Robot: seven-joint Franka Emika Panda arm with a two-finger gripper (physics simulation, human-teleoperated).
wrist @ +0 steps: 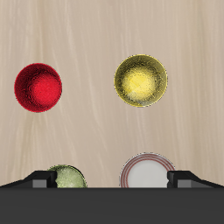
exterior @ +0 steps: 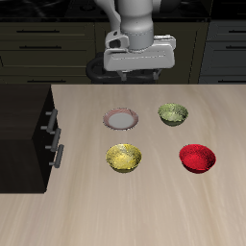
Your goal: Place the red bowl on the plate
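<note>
The red bowl (exterior: 197, 158) is small, round and glossy, and sits upright on the wooden table near its middle. It also shows in the wrist view (wrist: 38, 87). The plate (exterior: 121, 118), pale in the centre with a reddish-pink rim, lies farther back; the wrist view shows part of it (wrist: 147, 171). My gripper (exterior: 140, 71) hangs high above the back of the table, behind the plate and well away from the red bowl. In the wrist view the gripper (wrist: 109, 179) has its fingertips (wrist: 39, 178) wide apart and holds nothing.
A yellow bowl (exterior: 124, 158) sits in front of the plate, beside the red bowl. An olive-green bowl (exterior: 173, 114) sits beside the plate, behind the red bowl. A dark cabinet with drawer handles (exterior: 56, 139) stands at the table's side.
</note>
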